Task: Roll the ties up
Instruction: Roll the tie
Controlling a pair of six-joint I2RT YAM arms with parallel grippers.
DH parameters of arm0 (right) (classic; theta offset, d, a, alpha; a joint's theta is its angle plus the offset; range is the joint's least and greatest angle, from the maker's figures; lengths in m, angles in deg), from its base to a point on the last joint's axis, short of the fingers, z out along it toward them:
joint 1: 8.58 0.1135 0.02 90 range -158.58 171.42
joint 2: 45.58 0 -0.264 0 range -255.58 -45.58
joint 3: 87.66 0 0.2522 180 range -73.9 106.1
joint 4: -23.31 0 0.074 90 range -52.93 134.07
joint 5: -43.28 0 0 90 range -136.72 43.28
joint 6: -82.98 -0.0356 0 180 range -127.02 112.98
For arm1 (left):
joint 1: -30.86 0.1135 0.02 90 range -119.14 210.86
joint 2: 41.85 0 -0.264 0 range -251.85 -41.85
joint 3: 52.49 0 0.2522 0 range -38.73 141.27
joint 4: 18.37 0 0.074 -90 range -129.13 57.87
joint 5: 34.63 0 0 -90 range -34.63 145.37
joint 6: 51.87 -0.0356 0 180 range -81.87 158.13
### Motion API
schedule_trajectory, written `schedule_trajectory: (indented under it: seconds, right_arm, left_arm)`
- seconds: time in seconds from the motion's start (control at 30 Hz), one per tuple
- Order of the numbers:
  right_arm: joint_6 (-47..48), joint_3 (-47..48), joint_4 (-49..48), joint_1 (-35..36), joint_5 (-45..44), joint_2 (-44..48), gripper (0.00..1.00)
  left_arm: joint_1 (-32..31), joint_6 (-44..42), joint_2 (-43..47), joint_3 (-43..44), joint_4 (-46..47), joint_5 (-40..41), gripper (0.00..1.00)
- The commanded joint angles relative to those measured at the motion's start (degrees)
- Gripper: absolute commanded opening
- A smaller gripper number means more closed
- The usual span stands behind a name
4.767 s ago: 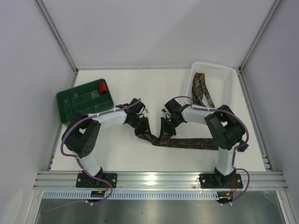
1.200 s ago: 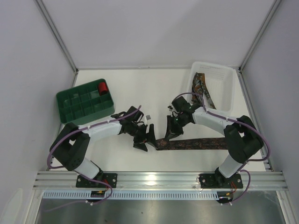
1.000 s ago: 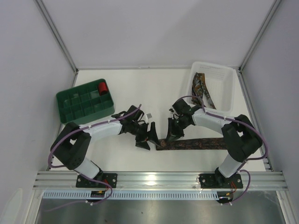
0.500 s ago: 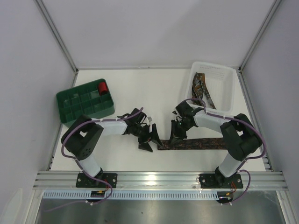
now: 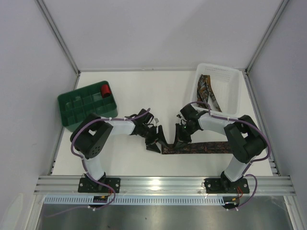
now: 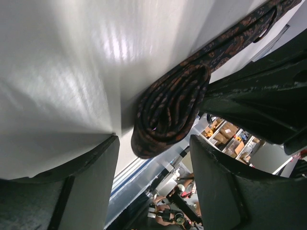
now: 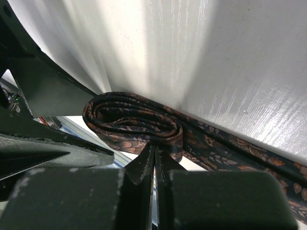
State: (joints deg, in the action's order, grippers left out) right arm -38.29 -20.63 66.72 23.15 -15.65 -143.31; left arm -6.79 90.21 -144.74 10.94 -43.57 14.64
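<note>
- The tie (image 5: 201,147) lies flat along the near edge of the worktop, right of the middle. Its tail runs towards the right edge, so fabric can feed straight into the roll.
- Its left end is wound into a coil (image 6: 168,108) of a few turns, lying on its side about midway along the near edge.
- The right gripper (image 7: 154,149) has its fingers pressed together, with the tips at the coil's rim. It appears to nip the fabric there, probably to keep the turns from springing loose.
- The left gripper (image 6: 153,140) is spread wide with one finger on each side of the coil. Neither finger looks to be touching it. This reads as a cradle, set to take over or push the coil along.
- The two grippers meet from opposite sides, so one can hold while the other turns.
- Most of the tie is unwound, so the roll is at an early stage.
- A second tie (image 5: 207,91) waits in the basket (image 5: 229,91) at the far right corner.
- The tray (image 5: 72,108) by the left edge holds a red roll (image 5: 105,89) in a far cell. Finished coils are probably meant to go in the tray.
</note>
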Motion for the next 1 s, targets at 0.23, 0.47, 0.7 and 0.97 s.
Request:
schedule_trajectory:
  seconds: [0.23, 0.47, 0.7, 0.97]
  right_arm:
    - [1.3, -0.3, -0.6, -1.0, -0.1, -0.7, 0.04]
    - [0.8, 0.4, -0.7, -0.8, -0.2, -0.9, 0.04]
    - [-0.8, 2.3, -2.0, 1.9, -0.5, -2.4, 0.04]
    - [-3.2, 6.3, -3.1, 5.2, -0.9, -5.6, 0.04]
  left_arm:
    - [-2.3, -1.5, -4.9, 5.1, -0.5, 2.0, 0.56]
    - [-2.3, -3.6, -4.5, 5.7, -3.5, 3.0, 0.35]
    - [-1.2, -7.2, -2.2, 5.7, -9.3, 4.8, 0.21]
    - [0.8, -12.6, 3.2, 5.3, -17.6, 9.5, 0.18]
